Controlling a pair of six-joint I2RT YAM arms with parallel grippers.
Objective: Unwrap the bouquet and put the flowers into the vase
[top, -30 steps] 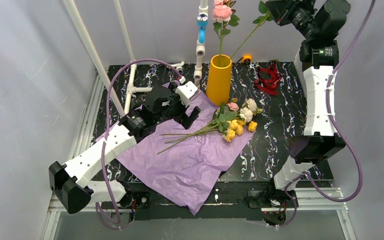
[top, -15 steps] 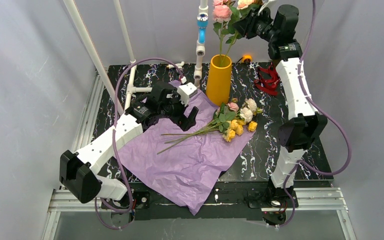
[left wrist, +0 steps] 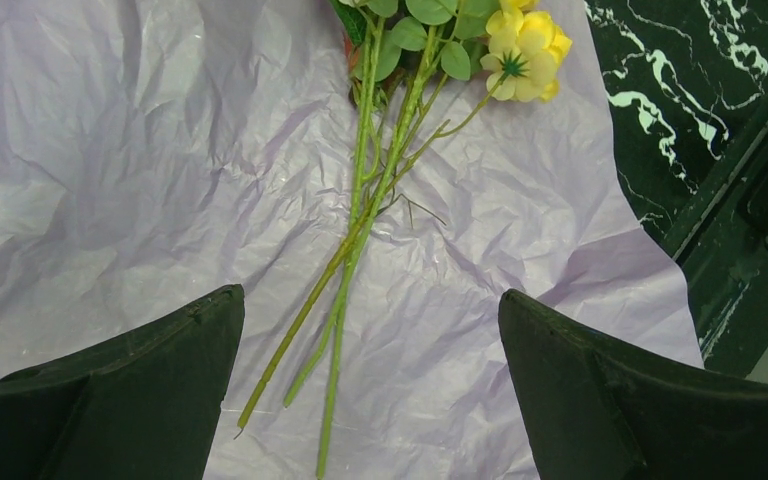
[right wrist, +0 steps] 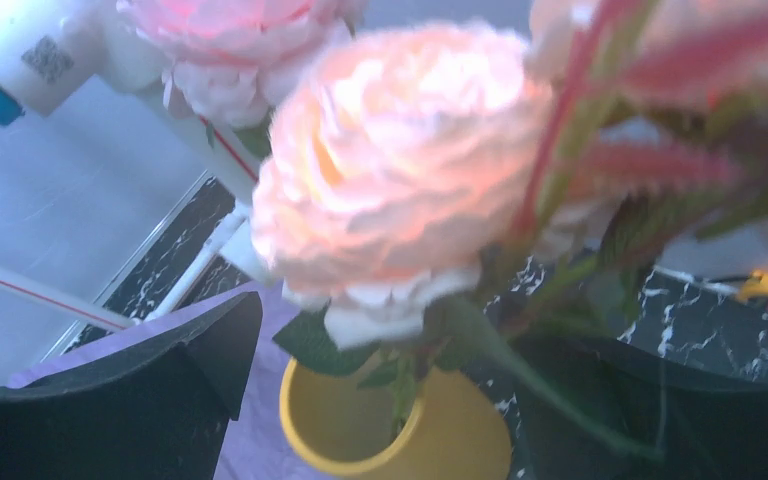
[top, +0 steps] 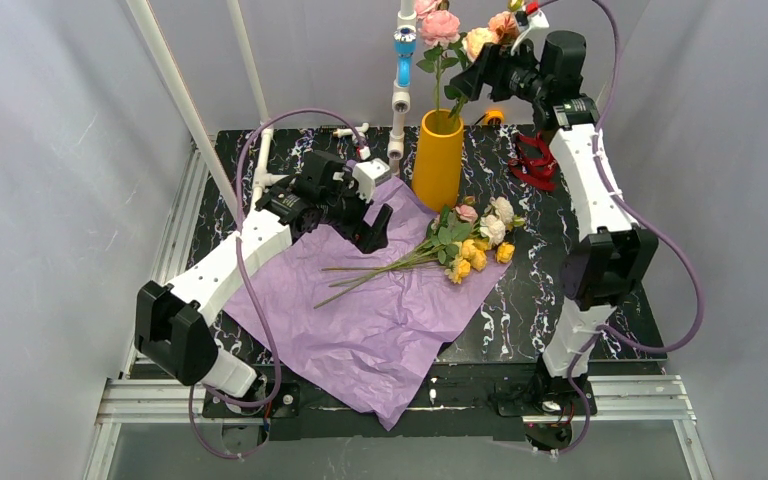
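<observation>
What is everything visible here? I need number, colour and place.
Tall matte vase: one, mustard-yellow, table's back centre.
Artificial roses standing in it: at least three blooms, pink and peach.
Loose artificial roses: one bunch, yellow, cream, pink, lying on paper.
Crinkled wrapping paper: one sheet, lilac, spread centre-left.
Ribbon: one, dark red, back right.
Marbled table: one, black-white.
Left gripper: open, above loose stems.
Right gripper: open, among blooms above vase.

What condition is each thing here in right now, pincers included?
Vase: upright, holding roses.
Wrapping paper: unwrapped, spread out, crinkled.
Loose flowers: lying on the paper.
Red ribbon: untied, lying loose.
Left pincer: open, empty.
Right pincer: open, at the vase's roses.
</observation>
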